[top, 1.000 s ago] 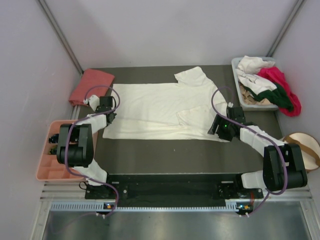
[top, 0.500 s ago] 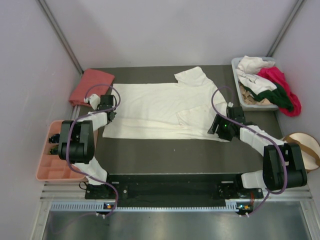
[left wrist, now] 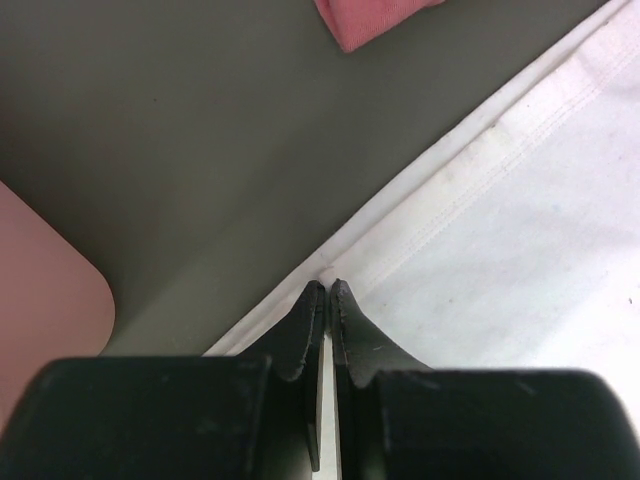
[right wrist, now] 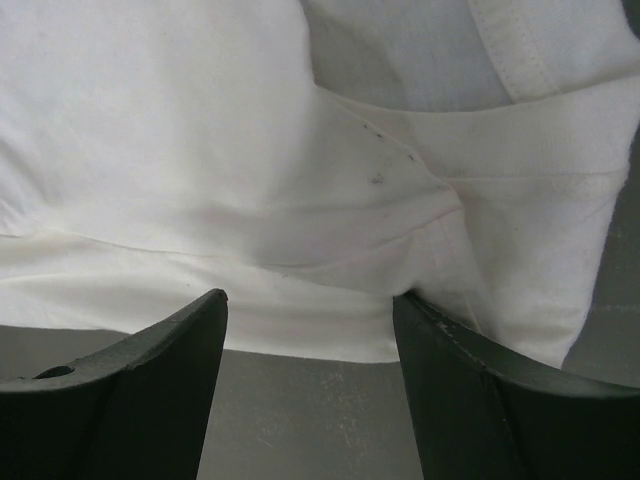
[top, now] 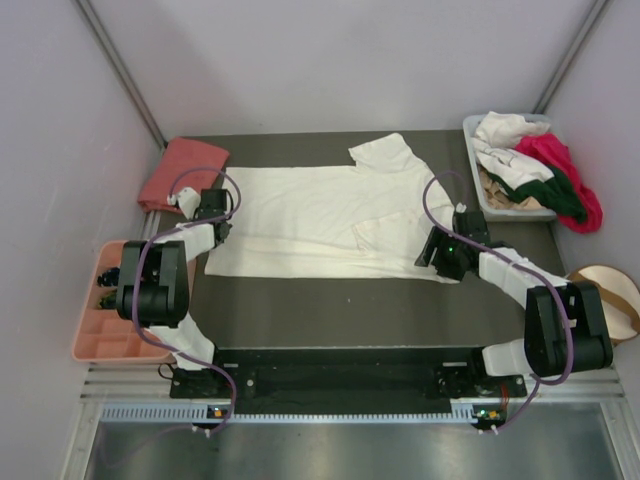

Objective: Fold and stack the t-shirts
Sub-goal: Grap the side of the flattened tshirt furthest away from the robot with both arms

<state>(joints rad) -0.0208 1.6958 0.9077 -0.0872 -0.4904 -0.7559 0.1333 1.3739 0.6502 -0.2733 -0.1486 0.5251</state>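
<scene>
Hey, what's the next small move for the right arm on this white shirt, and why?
Probably lower the right gripper and close it on the near edge of the shirt. Its jaws stand open just over that edge, while the left gripper looks shut on its other end, so both ends would then be held for folding.

Centre, spread t-shirt (top: 320, 215); left, folded shirt (top: 183, 172); right, bin (top: 512, 212).

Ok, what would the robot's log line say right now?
left gripper: shut on cream t-shirt hem | right gripper: open over its near edge
</scene>
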